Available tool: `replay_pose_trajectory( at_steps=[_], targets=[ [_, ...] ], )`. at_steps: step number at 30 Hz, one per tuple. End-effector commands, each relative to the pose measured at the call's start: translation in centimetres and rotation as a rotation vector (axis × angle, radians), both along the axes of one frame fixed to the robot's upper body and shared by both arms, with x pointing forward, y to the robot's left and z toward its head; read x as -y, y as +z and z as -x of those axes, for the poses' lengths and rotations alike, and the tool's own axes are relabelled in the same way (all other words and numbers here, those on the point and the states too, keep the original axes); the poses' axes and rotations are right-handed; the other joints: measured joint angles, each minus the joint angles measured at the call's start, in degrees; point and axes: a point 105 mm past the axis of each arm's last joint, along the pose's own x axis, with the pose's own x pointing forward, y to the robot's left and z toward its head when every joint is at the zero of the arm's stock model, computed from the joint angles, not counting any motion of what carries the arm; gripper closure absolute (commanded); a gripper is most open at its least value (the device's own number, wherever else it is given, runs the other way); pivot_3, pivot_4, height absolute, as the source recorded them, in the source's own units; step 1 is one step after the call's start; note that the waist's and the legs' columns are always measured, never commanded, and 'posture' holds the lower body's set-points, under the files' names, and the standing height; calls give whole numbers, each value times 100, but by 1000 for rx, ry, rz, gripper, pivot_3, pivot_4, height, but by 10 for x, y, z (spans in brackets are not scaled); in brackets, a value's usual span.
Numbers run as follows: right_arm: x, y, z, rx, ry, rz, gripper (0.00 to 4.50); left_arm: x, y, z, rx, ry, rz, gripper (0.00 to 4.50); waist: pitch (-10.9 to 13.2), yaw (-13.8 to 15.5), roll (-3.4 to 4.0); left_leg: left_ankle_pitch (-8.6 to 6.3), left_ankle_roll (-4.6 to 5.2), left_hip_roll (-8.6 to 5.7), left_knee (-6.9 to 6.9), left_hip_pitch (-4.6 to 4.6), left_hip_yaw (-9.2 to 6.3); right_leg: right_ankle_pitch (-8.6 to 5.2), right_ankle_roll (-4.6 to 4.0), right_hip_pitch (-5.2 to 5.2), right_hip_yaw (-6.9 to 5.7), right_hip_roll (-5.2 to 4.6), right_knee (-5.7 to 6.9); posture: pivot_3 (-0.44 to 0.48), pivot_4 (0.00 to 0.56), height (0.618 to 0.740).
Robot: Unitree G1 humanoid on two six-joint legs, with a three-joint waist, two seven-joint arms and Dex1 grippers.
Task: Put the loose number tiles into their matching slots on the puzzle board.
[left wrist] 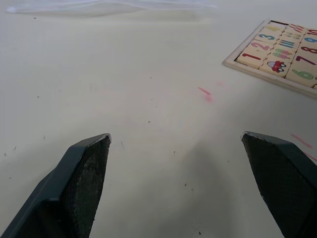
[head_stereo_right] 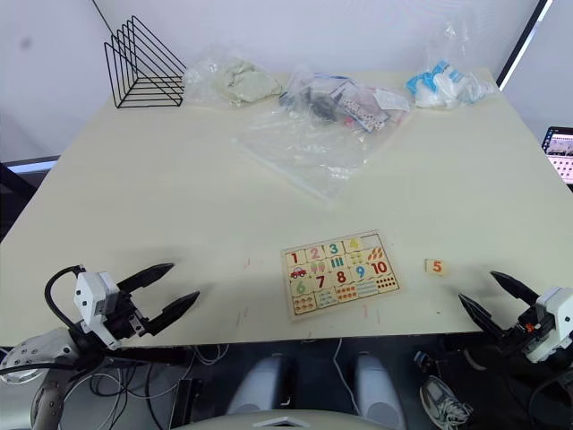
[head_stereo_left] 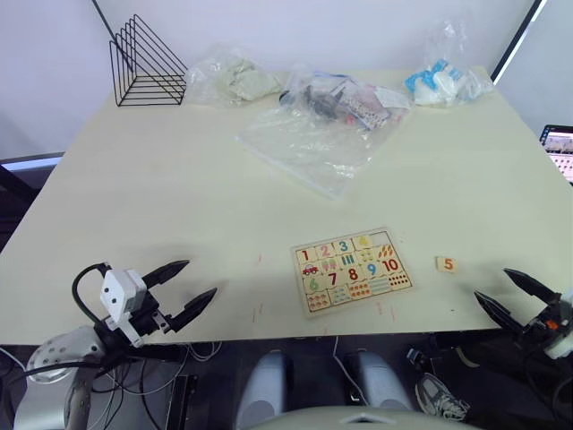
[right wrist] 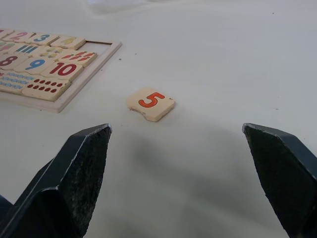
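Left hand: I see my left hand (head_stereo_left: 183, 291) hovering at the near bench edge, its two black tapered fingers spread wide, holding nothing; the wrist view shows their inner pads (left wrist: 91, 173) have a fine cross-hatched grain.

Right hand: my right hand (head_stereo_left: 508, 293) sits at the near right edge, fingers wide apart and empty.

Bench: the bench (head_stereo_left: 161, 197) is a smooth pale cream slab; from the left wrist I make out small pink marks (left wrist: 205, 94) and dark specks on it that the head views barely give.

Loose tile: the loose number tile (right wrist: 150, 103) with the orange 5 lies flat on the bench, near the right side of the board and apart from it, just ahead of my right hand. It is a small square of light wood with rounded corners; the right wrist view shows its thickness.

Puzzle board: the puzzle board (head_stereo_left: 352, 270) is a flat light-wood framed tray near the front middle of the bench, slightly rotated, packed with coloured digit, picture and dot tiles. From the right wrist I see one empty slot (right wrist: 101, 45) in its far row corner.

Far side: crinkled clear plastic bags (head_stereo_left: 309, 143) lie beyond the board, with a black wire rack (head_stereo_left: 146, 64) at the far left.
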Motion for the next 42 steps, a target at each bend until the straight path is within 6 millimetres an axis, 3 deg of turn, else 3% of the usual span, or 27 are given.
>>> replay_pose_trajectory(
  at_steps=[1,19,31,42],
  targets=[
    [0,7,0,37,4,16,48,-1,5,1,19,-16,-21,0,0,0,0,0,0,0,0,0,0,4,7,0,0,0,0,0,150,740],
    [2,19,-16,78,10,40,48,3,10,-3,30,-88,-32,0,0,1,0,0,0,-1,0,0,0,7,11,0,0,1,1,0,150,740],
    [-2,26,-29,16,239,190,48,19,28,-11,67,-344,-77,0,0,-4,0,0,0,-2,1,1,0,12,17,1,0,3,2,0,150,740],
    [-9,24,-62,-74,457,325,48,35,34,-17,75,-538,-107,0,1,-12,1,0,0,-2,3,1,-2,14,19,2,-1,7,2,0,150,740]
  ],
)
